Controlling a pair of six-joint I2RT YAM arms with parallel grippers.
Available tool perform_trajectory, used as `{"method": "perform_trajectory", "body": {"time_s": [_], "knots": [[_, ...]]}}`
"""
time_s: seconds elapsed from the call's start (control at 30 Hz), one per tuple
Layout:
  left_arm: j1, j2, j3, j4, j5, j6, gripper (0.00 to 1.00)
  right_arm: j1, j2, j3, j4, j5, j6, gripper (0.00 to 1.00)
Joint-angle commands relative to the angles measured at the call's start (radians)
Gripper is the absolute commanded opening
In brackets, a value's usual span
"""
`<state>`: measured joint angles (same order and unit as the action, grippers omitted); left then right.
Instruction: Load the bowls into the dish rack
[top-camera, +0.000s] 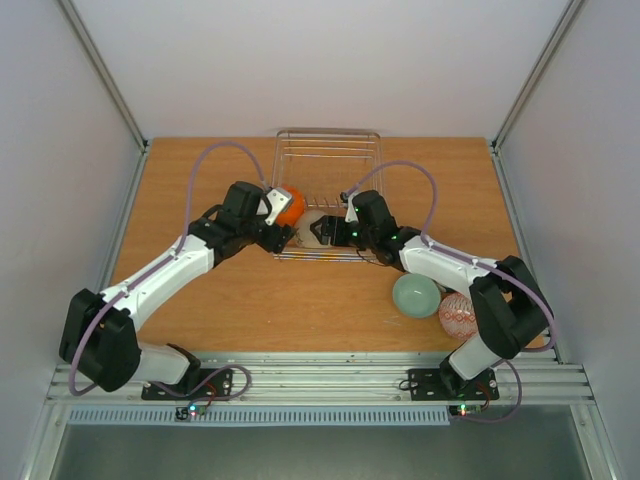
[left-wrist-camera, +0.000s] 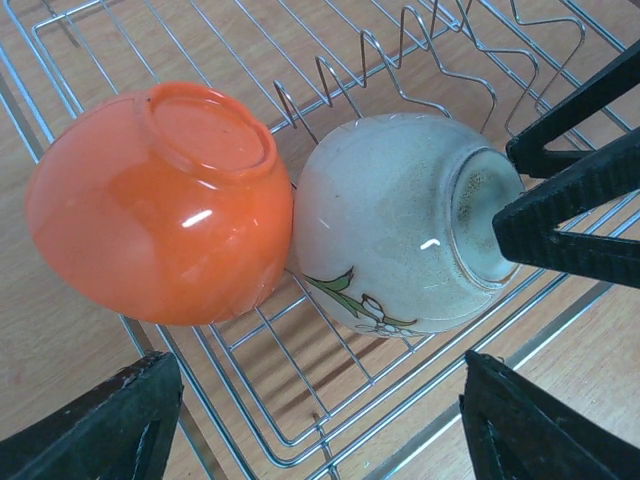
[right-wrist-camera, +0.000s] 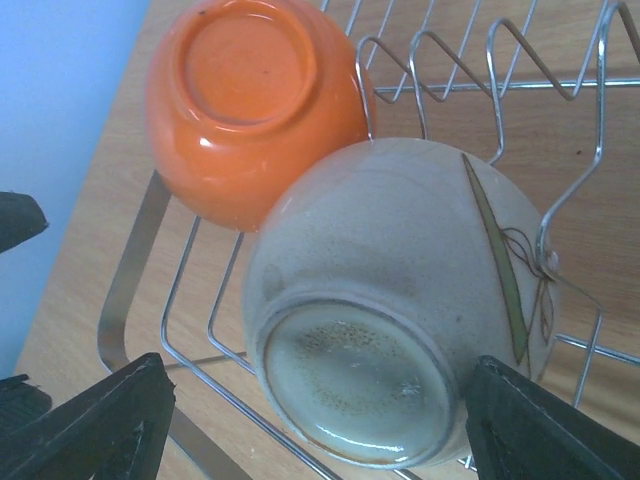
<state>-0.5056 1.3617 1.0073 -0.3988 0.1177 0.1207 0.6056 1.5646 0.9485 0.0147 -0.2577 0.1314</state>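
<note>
- While both arms reach over the near left corner of the rectangular dish rack (top-camera: 330, 150) of thin silvery wire, the step in hand looks like setting bowls down there.
- The small, round, glossy orange bowl (left-wrist-camera: 160, 205) lies tipped over with its foot toward the wrist cameras, at the rack's left edge. I cannot tell whether it sits wholly inside the wire wall.
- Touching it on the right is a round, glazed off-white bowl (left-wrist-camera: 400, 225) with a painted flower sprig. It also lies on its side on the rack floor, beside a row of upright tines.
- The left gripper (left-wrist-camera: 320, 440) is spread wide and grasps nothing; both bowls lie beyond its fingertips.
- The right gripper (right-wrist-camera: 320, 440) is also released. Its fingers stand wide on either side of the off-white bowl's foot, and the left wrist view shows one tip close to the foot ring.
- Two bowls wait on the wooden table (top-camera: 300, 310) near the right arm: a round, pale mint-green bowl (top-camera: 416, 296) and, just beside it, a round, red-and-white patterned bowl (top-camera: 458, 315).
- As I judge it, the task is about half done.
- The next move calls for the right arm to back clear without nudging the off-white bowl, then swing to the mint-green bowl and take it by the rim.
</note>
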Motion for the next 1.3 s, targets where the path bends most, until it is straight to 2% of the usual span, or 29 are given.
{"method": "perform_trajectory", "body": {"time_s": [0.0, 0.63, 0.83, 1.03, 1.27], "knots": [[0.007, 0.005, -0.011, 0.054, -0.001, 0.013, 0.76, -0.001, 0.011, -0.006, 0.017, -0.011, 0.021, 0.79], [0.010, 0.050, -0.002, 0.052, 0.010, 0.016, 0.76, 0.106, 0.060, 0.148, -0.236, 0.218, -0.085, 0.79], [0.012, 0.039, -0.007, 0.054, 0.010, 0.017, 0.76, 0.151, 0.107, 0.214, -0.316, 0.374, -0.104, 0.78], [0.016, 0.026, -0.014, 0.054, 0.013, 0.018, 0.76, 0.168, 0.134, 0.239, -0.332, 0.426, -0.091, 0.76], [0.024, 0.018, -0.021, 0.058, 0.019, 0.017, 0.77, 0.168, 0.141, 0.238, -0.329, 0.452, -0.084, 0.69]]}}
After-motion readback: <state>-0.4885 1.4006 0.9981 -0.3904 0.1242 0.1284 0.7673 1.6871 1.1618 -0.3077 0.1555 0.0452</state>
